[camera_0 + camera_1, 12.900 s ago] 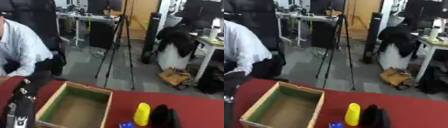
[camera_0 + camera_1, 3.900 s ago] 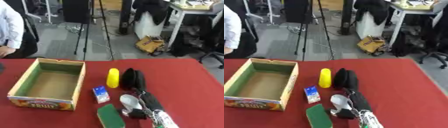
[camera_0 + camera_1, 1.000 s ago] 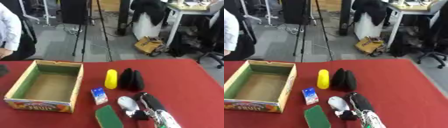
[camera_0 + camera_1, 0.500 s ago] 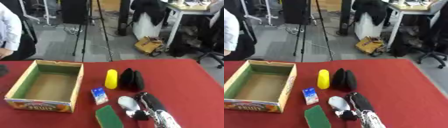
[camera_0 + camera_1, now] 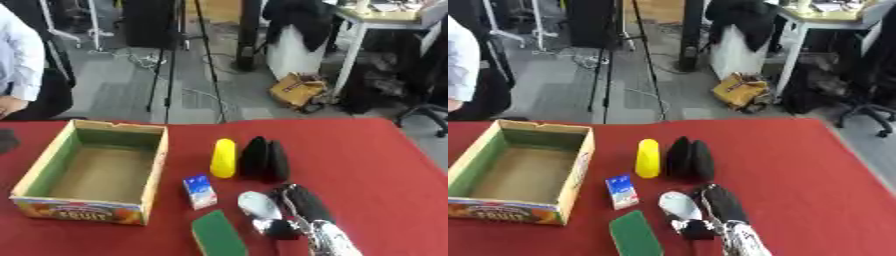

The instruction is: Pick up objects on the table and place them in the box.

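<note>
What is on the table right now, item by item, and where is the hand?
Box: one, cardboard with green inner walls, empty, on the table's left.
Yellow object: one, right of the box.
Black objects: two, side by side, just right of the yellow one.
Small carton: one, blue and white, nearer than the yellow object.
Green pad: one, flat, at the near edge.
Pale rounded object: one, whitish, right of the carton.
Table: one, red cover.
Right hand: black and silver, at bottom centre beside the pale object; finger state unclear.
Left hand: not visible.

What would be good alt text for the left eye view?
An empty cardboard box sits on a red table, with a yellow object, two black objects, a small carton and a green sponge to its right.
</note>
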